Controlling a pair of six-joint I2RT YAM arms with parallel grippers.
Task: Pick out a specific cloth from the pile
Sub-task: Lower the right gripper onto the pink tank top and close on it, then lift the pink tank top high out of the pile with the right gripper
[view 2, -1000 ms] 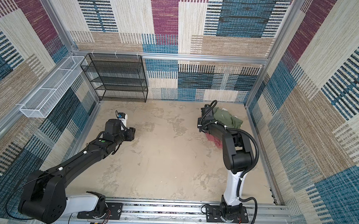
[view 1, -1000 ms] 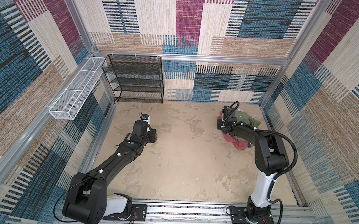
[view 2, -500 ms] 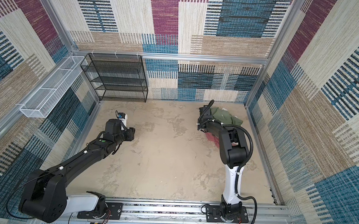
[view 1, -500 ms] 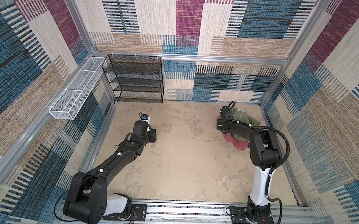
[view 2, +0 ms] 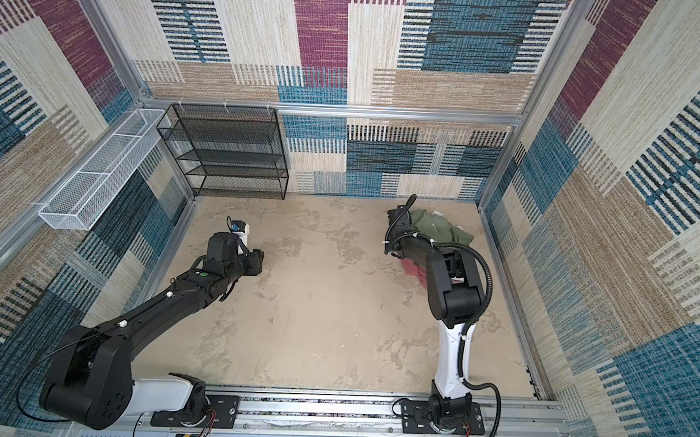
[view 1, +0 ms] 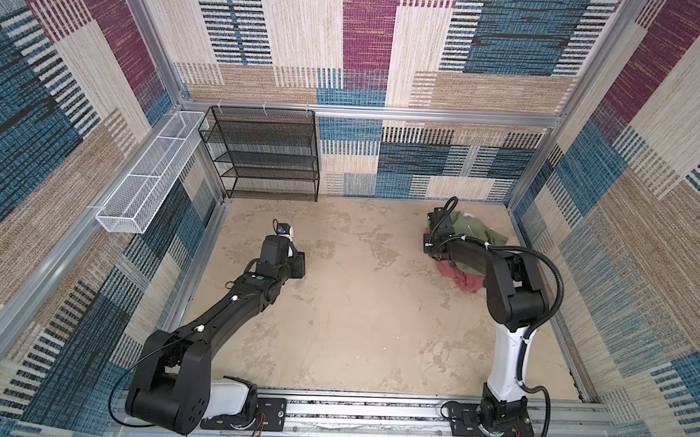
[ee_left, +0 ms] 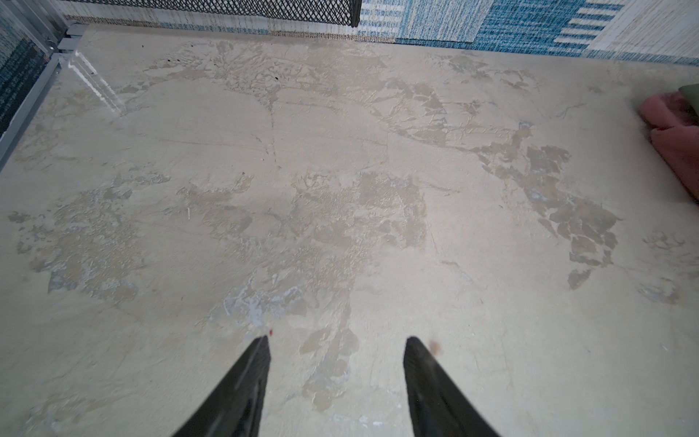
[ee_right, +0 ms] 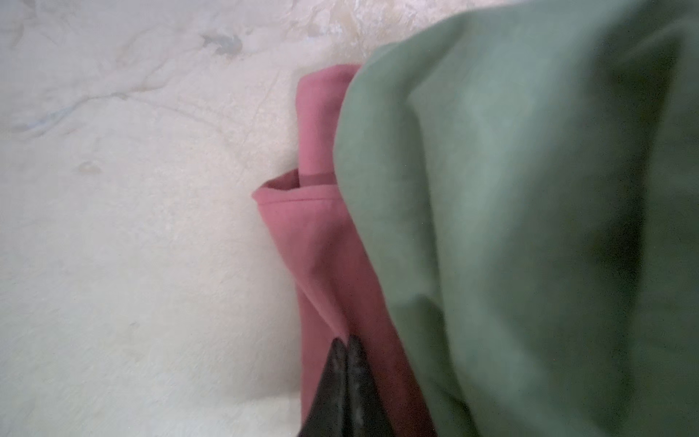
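Clamped right claw [ee_right: 346, 350] shut since a second ago onto dusty-red soft cloth [ee_right: 321, 265] beside olive-green fabric garment [ee_right: 529, 227]; kept left claw [ee_left: 336, 340] parted.

The pile [view 1: 473, 231] is a small rumpled heap near the far right corner of the tabletop [view 1: 355, 311], close to its right edge. An olive-green garment [view 2: 435, 227] lies crumpled on top and covers most of it; a scrap of a white garment [view 2: 438, 213] peeks out at the far side. The cloth [view 1: 467, 278] is dusty red, soft and matte. It lies at the bottom of the heap, flat on the tabletop, and sticks out from under the green toward the near edge and the middle. In the right wrist view its exposed edge [ee_right: 321, 246] is folded double, with a stitched hem along a rolled fold
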